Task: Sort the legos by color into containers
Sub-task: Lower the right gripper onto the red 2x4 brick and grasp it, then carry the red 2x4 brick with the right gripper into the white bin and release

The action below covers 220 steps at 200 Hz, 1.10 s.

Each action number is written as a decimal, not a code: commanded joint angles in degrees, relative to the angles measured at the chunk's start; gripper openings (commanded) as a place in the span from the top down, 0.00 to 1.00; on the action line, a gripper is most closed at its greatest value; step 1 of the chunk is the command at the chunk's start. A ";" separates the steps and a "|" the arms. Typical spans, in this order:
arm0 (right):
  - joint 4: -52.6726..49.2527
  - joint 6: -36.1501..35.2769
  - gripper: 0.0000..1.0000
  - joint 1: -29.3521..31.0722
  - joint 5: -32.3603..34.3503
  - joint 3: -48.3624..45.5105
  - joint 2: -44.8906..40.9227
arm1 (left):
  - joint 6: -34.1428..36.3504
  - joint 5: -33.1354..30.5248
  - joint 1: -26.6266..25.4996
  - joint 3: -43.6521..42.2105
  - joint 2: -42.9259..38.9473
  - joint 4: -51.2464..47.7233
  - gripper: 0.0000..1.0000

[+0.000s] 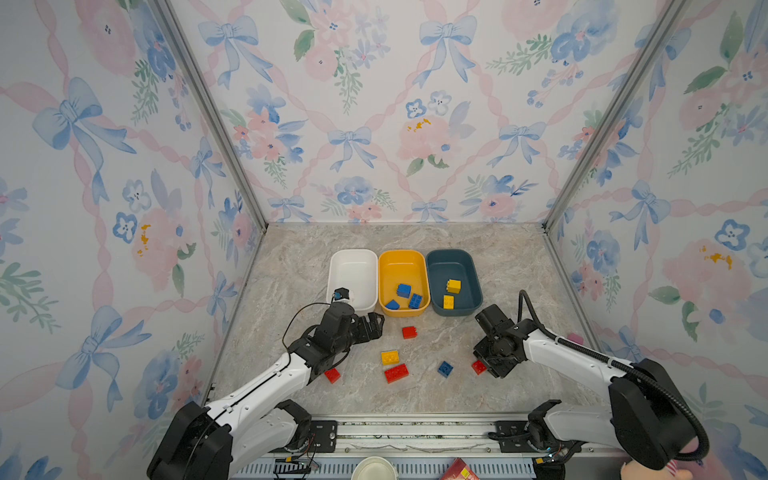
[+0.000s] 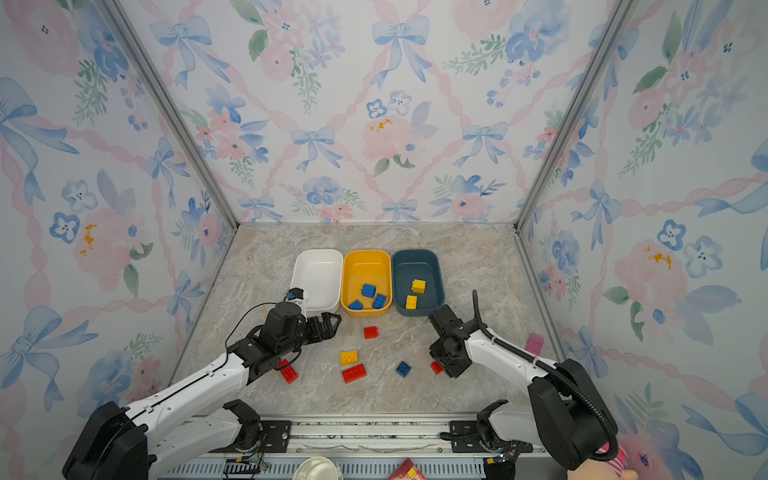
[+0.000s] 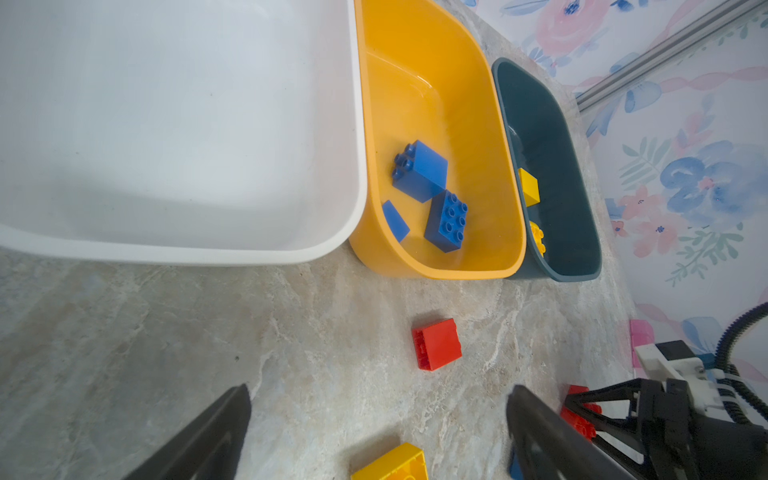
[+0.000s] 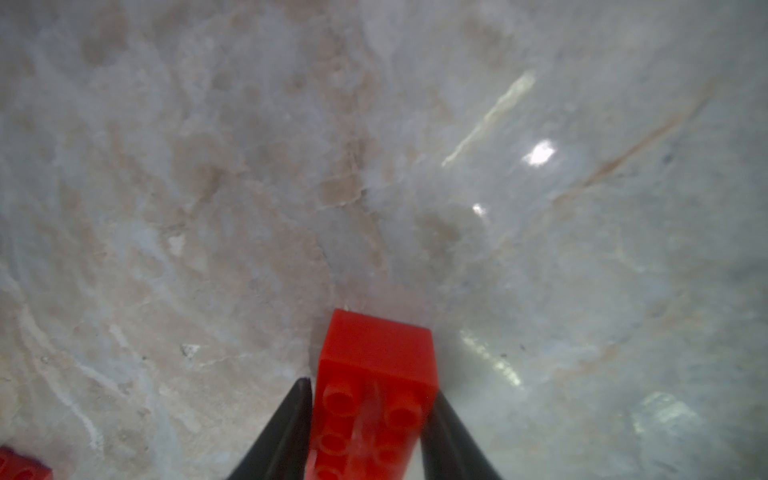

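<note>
The red brick (image 4: pixel 376 353) nearest your right wrist camera sits on the marble table (image 4: pixel 249 166) between the jaws of the right gripper (image 4: pixel 372 388). They hug its sides, but you cannot tell whether they truly pinch it, and a loose hold could let it swivel or drop on the lift. Its likely home, the white tub (image 1: pixel 353 270), is at the far left of the row, so your down-pitched right arm would have to cross the left gripper (image 1: pixel 372 324), hovering low, spread wide and empty, just before that tub.
</note>
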 commanded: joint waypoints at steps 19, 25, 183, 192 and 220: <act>-0.37 -1.20 0.66 -0.33 1.24 -0.24 0.32 | 0.80 0.54 0.26 0.77 -0.53 -1.22 0.02; -0.67 -1.56 0.68 -0.23 1.42 0.05 0.23 | 0.92 0.67 0.26 0.79 -0.55 -1.20 0.02; -9.37 -20.85 0.76 14.03 7.29 26.16 8.48 | -1.64 -0.32 0.53 -4.34 -3.94 -1.90 0.02; -8.99 -22.68 0.76 14.97 7.19 28.11 9.53 | -1.72 -0.37 0.56 -4.42 -3.62 -1.87 0.02; -7.07 -28.45 0.76 16.94 6.57 34.19 13.30 | -1.65 -0.34 0.91 -4.58 -3.67 -1.95 0.02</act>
